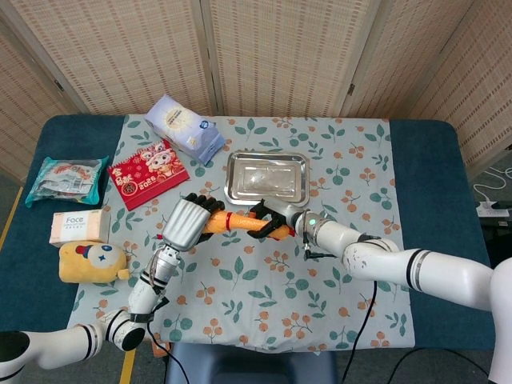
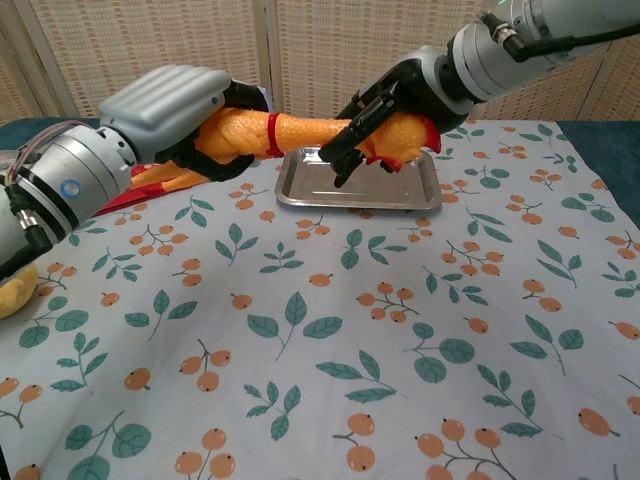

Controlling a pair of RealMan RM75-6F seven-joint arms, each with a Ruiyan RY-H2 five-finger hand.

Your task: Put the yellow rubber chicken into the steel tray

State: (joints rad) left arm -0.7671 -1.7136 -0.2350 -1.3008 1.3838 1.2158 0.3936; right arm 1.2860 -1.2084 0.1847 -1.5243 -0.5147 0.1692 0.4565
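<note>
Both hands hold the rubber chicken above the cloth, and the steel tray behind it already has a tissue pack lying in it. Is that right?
Not quite. The steel tray is empty in the head view. Both the left hand and the right hand do hold the rubber chicken above the cloth.

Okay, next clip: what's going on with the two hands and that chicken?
Both hands hold the yellow rubber chicken in the air. The left hand grips its body end, and the right hand grips the head end, as in a handover. The steel tray lies just beyond it on the leaf-print tablecloth, holding nothing. The chicken is not yet in it.
</note>
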